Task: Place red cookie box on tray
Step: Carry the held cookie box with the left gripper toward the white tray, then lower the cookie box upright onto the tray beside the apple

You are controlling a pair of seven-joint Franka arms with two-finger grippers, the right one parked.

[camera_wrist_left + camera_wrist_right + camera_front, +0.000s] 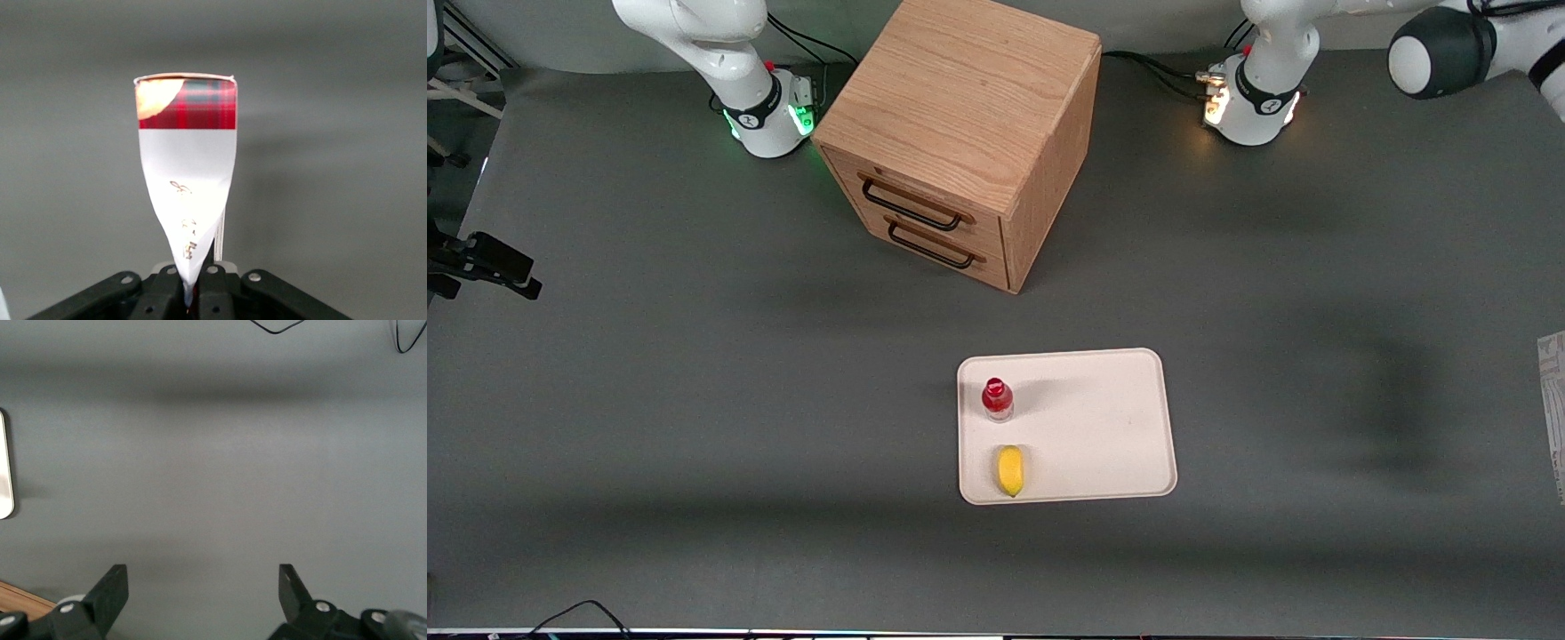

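The left wrist view shows the gripper [193, 293] with its fingers clamped close together on one end of the red cookie box [190, 173]. The box runs lengthwise straight away from the fingers, its grey-white printed side facing the camera and a band of dark red tartan at the end farthest from the grip. Below it lies only the bare grey table [333, 167], which the box does not touch, so it is held in the air.

In the front view the working arm reaches out from its base [1254, 102] toward its own end of the table and leaves the picture, so the gripper itself cannot be seen there. A grey-white printed sliver at the picture's edge at that end [1552, 418] may be the box.

Counted in the front view: one tray [1103, 427], lying nearer the camera than the one wooden cabinet [960, 116], which has two drawers with dark handles. On the tray stand one small red-capped bottle [997, 399] and, nearer the camera, one yellow fruit-like piece [1010, 470]. The box is well apart from the tray.
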